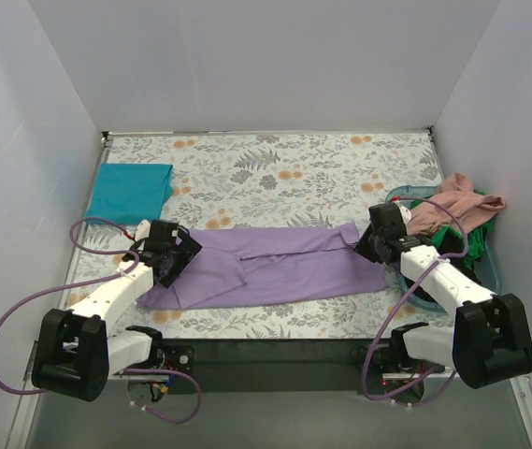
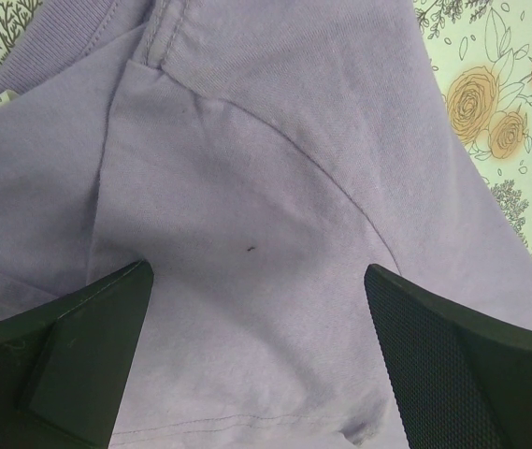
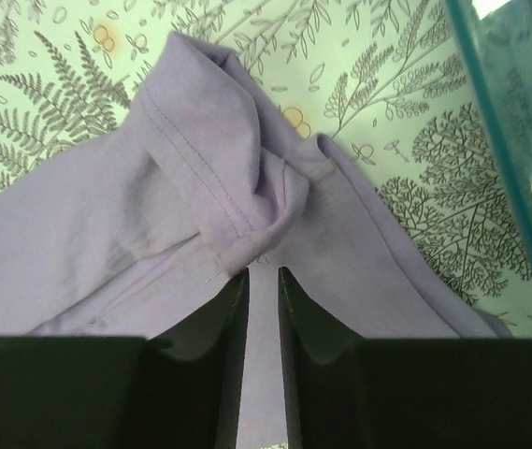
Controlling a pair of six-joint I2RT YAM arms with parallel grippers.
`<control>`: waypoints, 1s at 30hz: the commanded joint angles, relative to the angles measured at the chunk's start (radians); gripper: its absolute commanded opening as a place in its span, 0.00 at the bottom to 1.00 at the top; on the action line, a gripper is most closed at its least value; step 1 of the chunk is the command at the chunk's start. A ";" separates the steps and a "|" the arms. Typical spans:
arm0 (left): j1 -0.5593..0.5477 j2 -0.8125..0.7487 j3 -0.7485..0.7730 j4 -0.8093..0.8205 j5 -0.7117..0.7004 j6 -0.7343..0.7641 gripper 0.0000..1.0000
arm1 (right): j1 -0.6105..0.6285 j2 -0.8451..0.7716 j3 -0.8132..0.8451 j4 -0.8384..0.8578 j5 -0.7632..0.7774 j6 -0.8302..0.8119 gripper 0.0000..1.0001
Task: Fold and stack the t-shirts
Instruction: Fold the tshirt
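Observation:
A lavender-purple t-shirt (image 1: 275, 267) lies spread in a long strip across the near part of the table. My left gripper (image 1: 174, 257) is open just above its left end, with the fabric (image 2: 247, 187) lying flat between the wide-apart fingers (image 2: 88, 327). My right gripper (image 1: 370, 241) is at the shirt's right end, its jaws nearly together just short of a bunched hem (image 3: 237, 224). A folded teal t-shirt (image 1: 130, 192) lies at the far left. A salmon-pink t-shirt (image 1: 457, 208) and a green one (image 1: 460, 241) hang out of the tub at the right.
The grey floral-print cloth (image 1: 275, 168) covers the table. The see-through blue plastic tub (image 1: 492, 257) stands at the right edge, close beside the right arm; its wall shows in the right wrist view (image 3: 509, 122). White walls close in the table on three sides.

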 commanded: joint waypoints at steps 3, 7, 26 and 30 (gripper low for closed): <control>0.007 0.008 0.000 -0.054 -0.037 0.020 0.98 | -0.030 -0.003 0.072 0.052 0.011 -0.042 0.34; 0.009 0.002 0.000 -0.051 -0.036 0.018 0.98 | -0.038 0.005 0.082 0.054 -0.046 -0.044 0.41; 0.007 0.014 0.006 -0.068 -0.057 0.007 0.98 | -0.041 0.054 0.025 0.009 0.058 0.028 0.39; 0.009 0.014 0.006 -0.068 -0.060 0.006 0.98 | -0.044 0.067 0.020 0.014 0.061 0.018 0.33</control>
